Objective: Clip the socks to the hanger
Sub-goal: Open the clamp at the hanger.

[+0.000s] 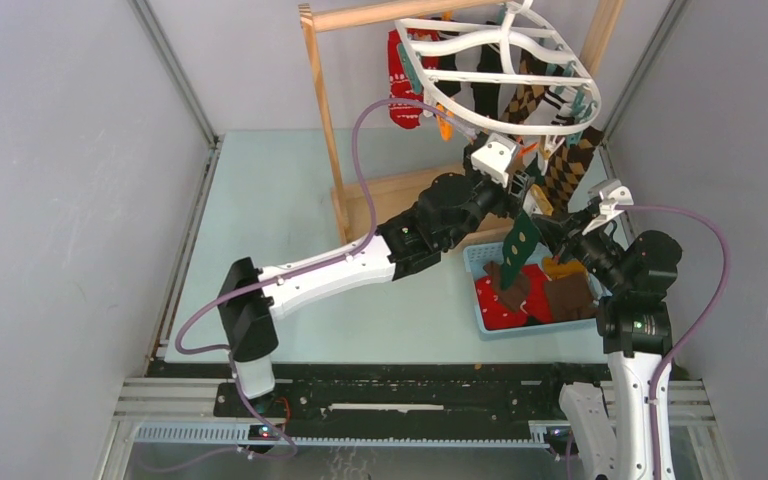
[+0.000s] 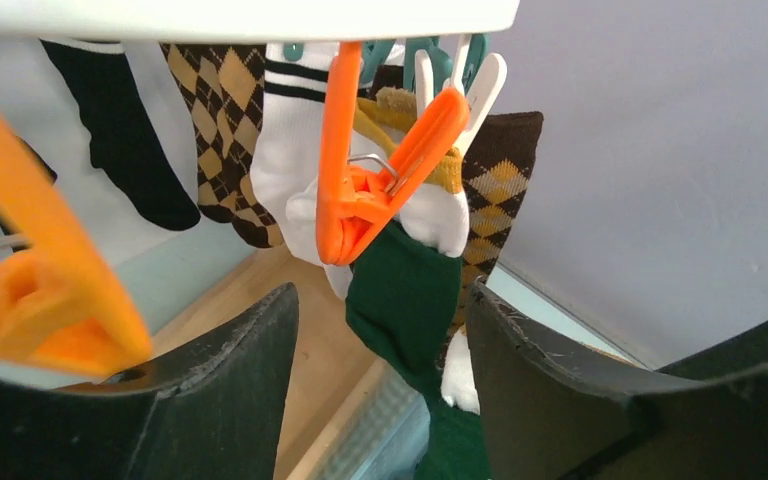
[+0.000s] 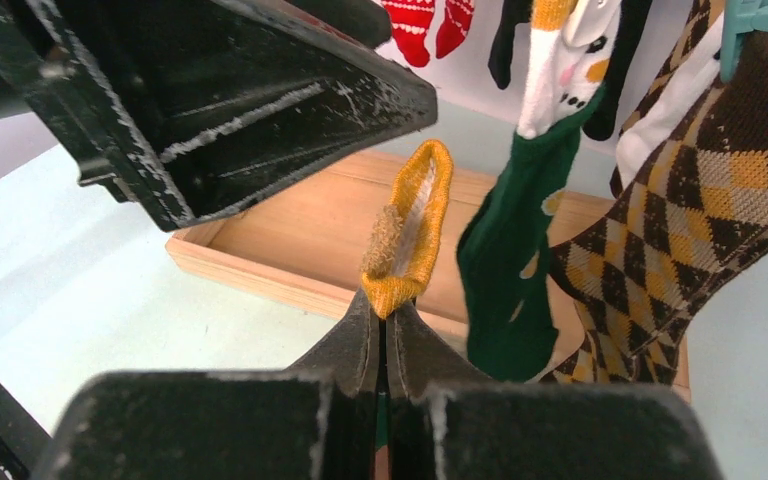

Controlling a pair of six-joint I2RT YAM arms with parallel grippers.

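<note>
**Green sock on a white clip, yellow-cuffed green sock in the right pincer**

Under the hanger's [image 1: 465, 115] near rim, the left gripper [image 2: 380, 290] stands wide open. Its two fingers sit either side of an orange clip [image 2: 370, 180] that dangles from that rim. The clip is empty; a white one behind it holds the white top of the green sock [image 1: 521, 240]. That sock hangs straight down below the hanger, between the spread fingers, and neither finger touches it.

Just beside it, lower than the hanger's near edge, the right gripper [image 3: 382, 330] is pinched fully closed on the yellow cuff of a second green sock [image 3: 407, 235]. The cuff stands up above the fingertips.

More socks hang from the hanger's far and right sides: an argyle sock [image 1: 565, 170] on the right, a red sock [image 1: 400, 70] at the left end, and black and white ones between.

The hanger is up by the top bar of a wooden rack [image 1: 322, 120], whose base board lies on the table [image 1: 280, 200] below. Beneath the hanger's near-right side sits a blue basket [image 1: 472, 262] with red and brown socks inside.

The table is a smooth, pale green sheet. Plain grey walls [image 1: 60, 200] close it in left, right and behind the hanger.
</note>
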